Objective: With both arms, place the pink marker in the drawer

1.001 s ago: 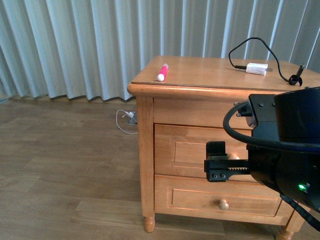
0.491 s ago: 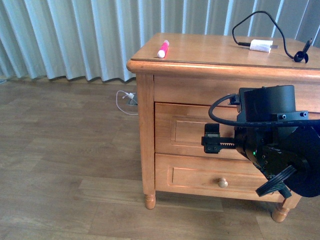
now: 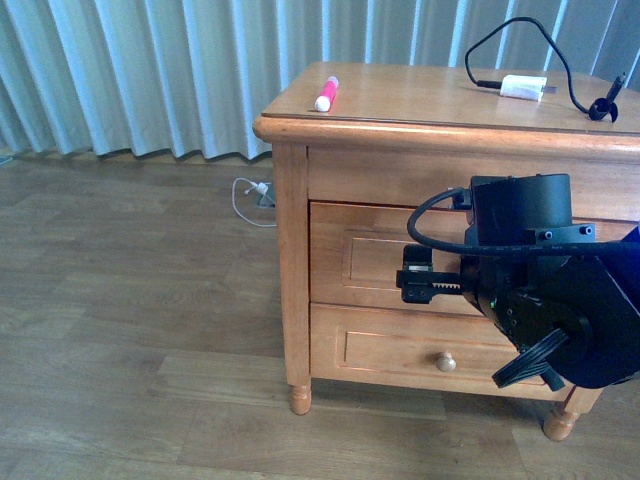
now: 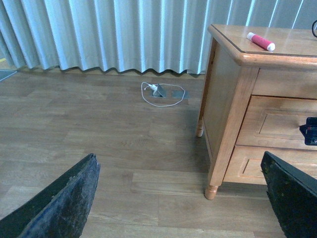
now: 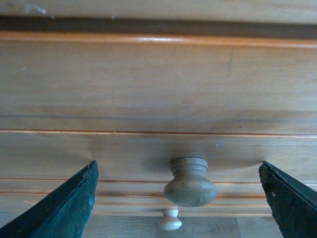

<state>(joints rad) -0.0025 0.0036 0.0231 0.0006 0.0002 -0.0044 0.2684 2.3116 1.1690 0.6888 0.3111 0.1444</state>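
Observation:
The pink marker (image 3: 326, 93) lies near the left edge of the wooden cabinet top, and it also shows in the left wrist view as the marker (image 4: 261, 41). The upper drawer (image 3: 365, 268) is shut. My right gripper (image 3: 415, 283) is held against its front and stands open. In the right wrist view the drawer's round knob (image 5: 190, 182) sits between the spread fingers of the right gripper (image 5: 177, 173), untouched. My left gripper (image 4: 178, 198) hangs open over the floor, left of the cabinet, holding nothing. The drawer front (image 4: 282, 124) is at that view's edge.
A white charger plug (image 3: 523, 87) with a black cable lies on the cabinet top at the back right. The lower drawer's knob (image 3: 446, 362) shows below my right arm (image 3: 545, 300). A floor socket with a white cable (image 3: 258, 192) sits by the curtain (image 3: 150, 70).
The front view has shifted, so the cabinet top now shows from higher up. My right arm shows more fully, and its gripper has edged slightly left along the upper drawer front.

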